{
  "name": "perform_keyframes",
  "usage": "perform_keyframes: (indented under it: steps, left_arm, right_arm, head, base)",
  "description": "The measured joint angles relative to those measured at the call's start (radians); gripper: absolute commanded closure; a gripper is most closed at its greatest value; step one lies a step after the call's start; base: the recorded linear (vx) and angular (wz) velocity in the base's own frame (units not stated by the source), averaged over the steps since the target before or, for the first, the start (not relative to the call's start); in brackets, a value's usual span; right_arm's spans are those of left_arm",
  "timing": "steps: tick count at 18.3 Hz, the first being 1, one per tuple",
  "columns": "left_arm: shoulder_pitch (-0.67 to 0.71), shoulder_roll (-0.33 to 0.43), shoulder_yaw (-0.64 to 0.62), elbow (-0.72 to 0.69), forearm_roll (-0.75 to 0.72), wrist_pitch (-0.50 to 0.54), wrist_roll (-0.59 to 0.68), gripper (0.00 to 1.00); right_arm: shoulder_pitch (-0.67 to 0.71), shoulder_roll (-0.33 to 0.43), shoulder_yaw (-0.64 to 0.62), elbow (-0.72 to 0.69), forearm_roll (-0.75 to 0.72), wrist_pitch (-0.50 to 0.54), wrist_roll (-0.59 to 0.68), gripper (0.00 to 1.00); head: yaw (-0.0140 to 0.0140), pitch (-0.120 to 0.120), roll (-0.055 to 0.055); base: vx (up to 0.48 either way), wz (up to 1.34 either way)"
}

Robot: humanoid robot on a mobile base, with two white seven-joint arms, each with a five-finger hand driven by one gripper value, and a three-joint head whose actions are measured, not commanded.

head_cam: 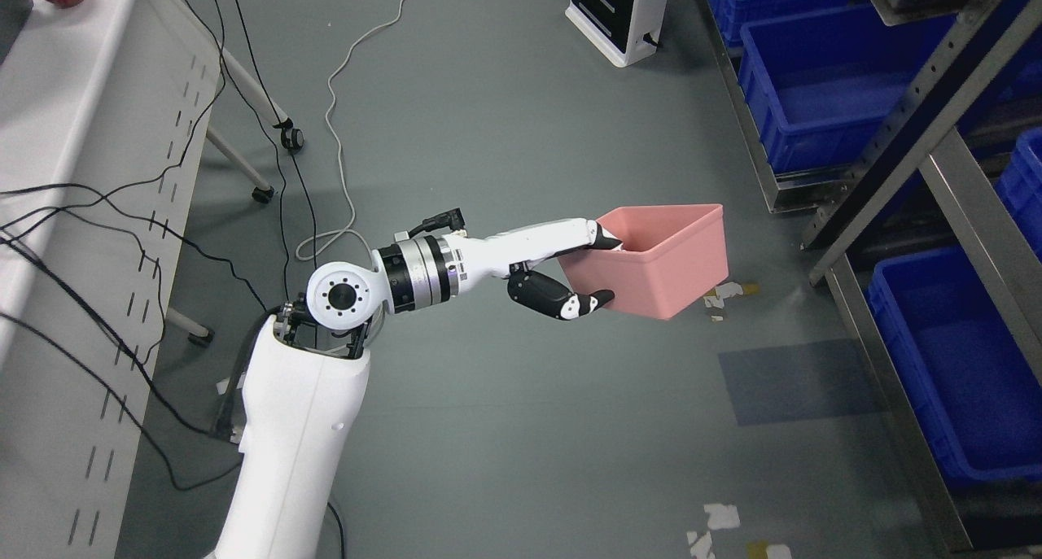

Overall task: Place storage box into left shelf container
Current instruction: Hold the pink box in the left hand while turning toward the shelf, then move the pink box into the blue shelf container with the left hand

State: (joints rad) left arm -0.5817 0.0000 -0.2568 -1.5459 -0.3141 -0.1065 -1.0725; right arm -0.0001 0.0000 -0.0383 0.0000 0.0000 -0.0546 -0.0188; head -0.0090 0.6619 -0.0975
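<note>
At the far left of the frame a white table (73,136) runs down the edge, with black cables (122,209) trailing off it onto the grey floor (505,429). From the lower left the left arm (301,429) rises and bends toward the centre, ending in the left hand (570,270). Its fingers are clamped on the near wall of the pink storage box (663,258), upper fingers hooked over the rim and into the box, thumb pressed beneath. The box hangs in mid-air at centre right, open side up and slightly tilted, well apart from the shelf.

Along the right edge stands the metal shelf frame (944,136) holding blue containers (822,95). Which one counts as the left container is hard to judge. To do the carry well, the hand should keep the pinch firm and the box level, clear the slanted frame post, and let go only once the box sits inside a container's walls. The right arm is not visible.
</note>
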Motion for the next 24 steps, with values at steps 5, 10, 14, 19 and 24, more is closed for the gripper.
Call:
perform_keyframes:
  steps: [5,10,14,19,24]
  left_arm:
    - [0.002,0.000,0.000,-0.002,0.002,0.000,0.000,0.97]
    - [0.002,0.000,-0.004,-0.003,0.003,-0.001,0.000,0.97]
    - [0.002,0.000,-0.012,-0.002,0.007,-0.001,-0.003,0.97]
    - [0.004,0.000,-0.046,-0.001,0.014,0.007,-0.008,0.97]
    - [-0.008,0.000,-0.030,-0.001,-0.055,0.007,-0.050,0.97]
  right_arm:
    - [0.000,0.000,0.000,0.000,0.000,0.000,0.000,0.01]
    - [0.000,0.000,0.000,0.000,0.000,0.000,0.000,0.01]
    - [0.000,0.000,0.000,0.000,0.000,0.000,0.000,0.01]
    - [0.000,0.000,0.000,0.000,0.000,0.000,0.000,0.01]
    - [0.000,0.000,0.000,0.000,0.000,0.000,0.000,0.01]
  head:
    - [0.0000,0.000,0.000]
    - [0.0000,0.000,0.000]
    - [0.0000,0.000,0.000]
    - [0.0000,0.000,0.000]
    - [0.0000,0.000,0.000]
  base:
    - [0.419,-0.54]
    - [0.336,-1.13]
    - [0.284,-1.09]
    - [0.230,-0.89]
    - [0.163,-0.52]
